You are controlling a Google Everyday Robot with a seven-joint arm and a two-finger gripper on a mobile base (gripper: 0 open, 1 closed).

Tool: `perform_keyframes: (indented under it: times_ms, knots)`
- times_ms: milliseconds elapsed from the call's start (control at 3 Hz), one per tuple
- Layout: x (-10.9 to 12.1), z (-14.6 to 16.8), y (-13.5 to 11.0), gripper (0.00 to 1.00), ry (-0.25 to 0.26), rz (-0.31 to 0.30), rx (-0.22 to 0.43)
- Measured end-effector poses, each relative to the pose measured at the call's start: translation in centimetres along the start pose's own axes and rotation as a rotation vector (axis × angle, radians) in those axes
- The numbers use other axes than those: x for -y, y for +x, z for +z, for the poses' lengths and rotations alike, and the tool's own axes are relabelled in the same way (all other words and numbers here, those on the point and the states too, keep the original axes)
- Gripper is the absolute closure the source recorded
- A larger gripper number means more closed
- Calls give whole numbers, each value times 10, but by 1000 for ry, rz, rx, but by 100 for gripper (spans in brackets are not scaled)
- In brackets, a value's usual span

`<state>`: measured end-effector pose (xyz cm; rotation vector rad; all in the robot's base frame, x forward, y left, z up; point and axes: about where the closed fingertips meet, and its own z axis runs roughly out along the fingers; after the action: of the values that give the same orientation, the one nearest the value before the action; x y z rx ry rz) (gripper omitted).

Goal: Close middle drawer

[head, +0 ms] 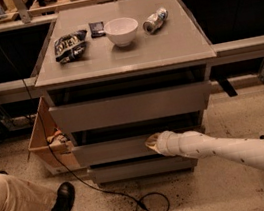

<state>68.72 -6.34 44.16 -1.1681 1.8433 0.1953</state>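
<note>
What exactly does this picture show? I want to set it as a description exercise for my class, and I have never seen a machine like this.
This is a single photo, looking down at the front of a grey cabinet with three drawers. The white tube coming in from the lower right is a robot arm. Its tip is the gripper, the robot's "hand", which rests against the front of the middle drawer. That drawer stands slightly out, with a dark gap above it. The gripper seems to hold nothing. On the cabinet top are a white bowl, a chip bag, a small dark packet and a can on its side. A person's leg shows at lower left.
</note>
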Motion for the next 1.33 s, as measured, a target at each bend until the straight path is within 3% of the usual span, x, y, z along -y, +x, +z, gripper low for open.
perform_keyframes:
  times_ms: [333,1333]
  knots:
    - [2,13,-13,100,-5,-10,20]
    - [-8,5,-13,100,14,-29,67]
